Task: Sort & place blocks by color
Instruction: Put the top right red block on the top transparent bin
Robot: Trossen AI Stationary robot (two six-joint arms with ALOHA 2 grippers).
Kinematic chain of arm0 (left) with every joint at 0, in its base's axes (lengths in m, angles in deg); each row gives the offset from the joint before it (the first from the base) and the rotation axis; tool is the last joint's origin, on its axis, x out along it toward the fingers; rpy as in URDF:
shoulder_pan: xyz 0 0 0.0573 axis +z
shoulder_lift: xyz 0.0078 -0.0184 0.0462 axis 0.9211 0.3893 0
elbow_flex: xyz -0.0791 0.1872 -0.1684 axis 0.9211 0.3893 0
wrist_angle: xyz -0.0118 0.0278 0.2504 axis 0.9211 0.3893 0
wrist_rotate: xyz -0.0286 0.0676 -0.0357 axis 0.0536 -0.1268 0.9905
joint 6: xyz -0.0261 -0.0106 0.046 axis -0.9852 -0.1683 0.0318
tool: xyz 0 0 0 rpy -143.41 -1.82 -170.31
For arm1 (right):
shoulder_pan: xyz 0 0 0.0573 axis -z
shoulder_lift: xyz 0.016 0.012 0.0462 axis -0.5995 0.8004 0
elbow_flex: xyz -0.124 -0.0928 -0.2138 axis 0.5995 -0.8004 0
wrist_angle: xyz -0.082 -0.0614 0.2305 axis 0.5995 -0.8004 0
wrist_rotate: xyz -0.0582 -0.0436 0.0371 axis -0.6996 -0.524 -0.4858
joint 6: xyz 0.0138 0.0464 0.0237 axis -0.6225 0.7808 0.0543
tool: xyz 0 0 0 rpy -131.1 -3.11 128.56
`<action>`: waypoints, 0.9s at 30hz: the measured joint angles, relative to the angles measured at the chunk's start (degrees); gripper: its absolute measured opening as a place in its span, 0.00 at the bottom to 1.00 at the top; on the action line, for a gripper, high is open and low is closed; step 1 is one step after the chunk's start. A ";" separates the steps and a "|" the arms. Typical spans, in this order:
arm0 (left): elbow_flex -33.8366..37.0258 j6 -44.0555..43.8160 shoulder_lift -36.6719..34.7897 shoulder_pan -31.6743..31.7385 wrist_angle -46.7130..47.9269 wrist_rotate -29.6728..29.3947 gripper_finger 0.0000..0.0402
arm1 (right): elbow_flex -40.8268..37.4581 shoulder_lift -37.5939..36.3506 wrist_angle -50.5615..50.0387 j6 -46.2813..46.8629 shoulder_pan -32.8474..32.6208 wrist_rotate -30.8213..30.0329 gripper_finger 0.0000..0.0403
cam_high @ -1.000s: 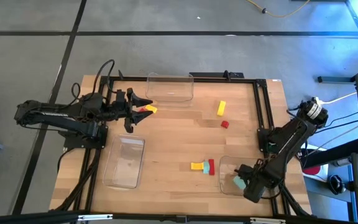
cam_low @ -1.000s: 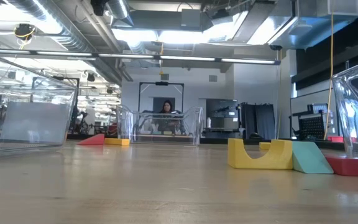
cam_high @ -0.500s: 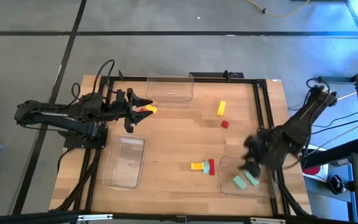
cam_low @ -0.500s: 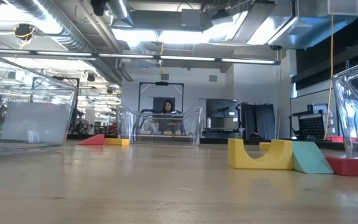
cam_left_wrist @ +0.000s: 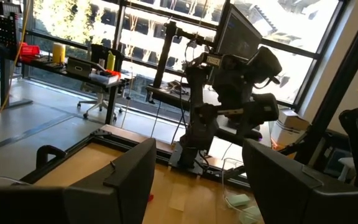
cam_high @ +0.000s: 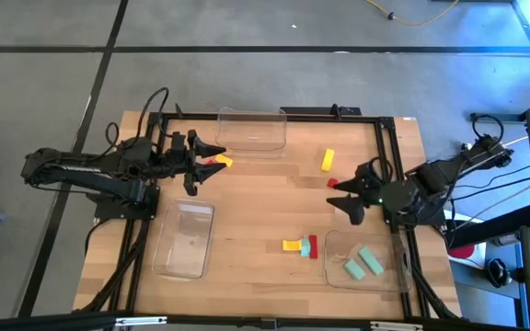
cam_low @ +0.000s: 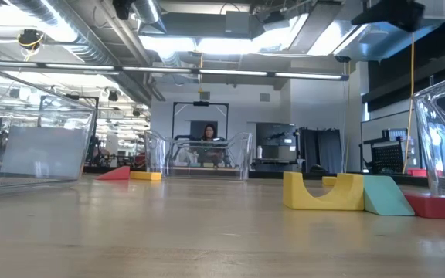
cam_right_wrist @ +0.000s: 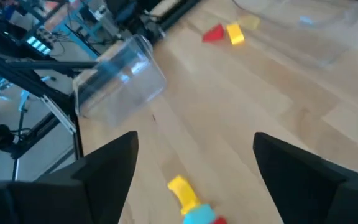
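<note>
Nearest the low camera, a yellow arch block [cam_low: 324, 191], a teal wedge [cam_low: 387, 197] and a flat red block [cam_low: 432, 205] lie touching in a row on the wooden table [cam_high: 256, 202]; from above they form a small cluster [cam_high: 301, 245] just left of the near right tray [cam_high: 331, 272]. That clear tray holds two mint blocks [cam_high: 363, 263] side by side. The right gripper [cam_high: 346, 195] hangs above the table between this tray and the far blocks, its fingers apart and empty; the yellow arch shows in the right wrist view [cam_right_wrist: 183, 189] between the two dark fingers [cam_right_wrist: 107, 165], but well below them and untouched. Just beyond the gripper a small red cube [cam_high: 333, 183] sits on the wood, close to the fingertips though not between them, and a yellow bar [cam_high: 328, 159] lies a little farther on. An empty clear tray [cam_high: 184, 238] rests at the near left. Farther back, the left gripper [cam_high: 212, 158] waits with fingers spread beside a red block [cam_high: 213, 161] and a yellow block [cam_high: 224, 162], next to the far clear tray [cam_high: 252, 129].
</note>
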 joint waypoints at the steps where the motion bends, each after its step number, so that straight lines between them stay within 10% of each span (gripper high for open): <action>1: 0.00 0.00 0.00 0.00 -0.01 0.00 0.58 | 0.00 0.21 0.91 -0.29 0.79 0.15 0.79; 20: 0.00 0.07 0.25 0.01 0.38 -2.56 0.58 | 0.00 8.18 2.85 -1.07 13.00 -1.22 0.79; 27: 0.00 0.04 0.25 -0.01 0.38 -2.64 0.58 | 0.00 13.03 -10.33 8.59 24.62 11.39 0.79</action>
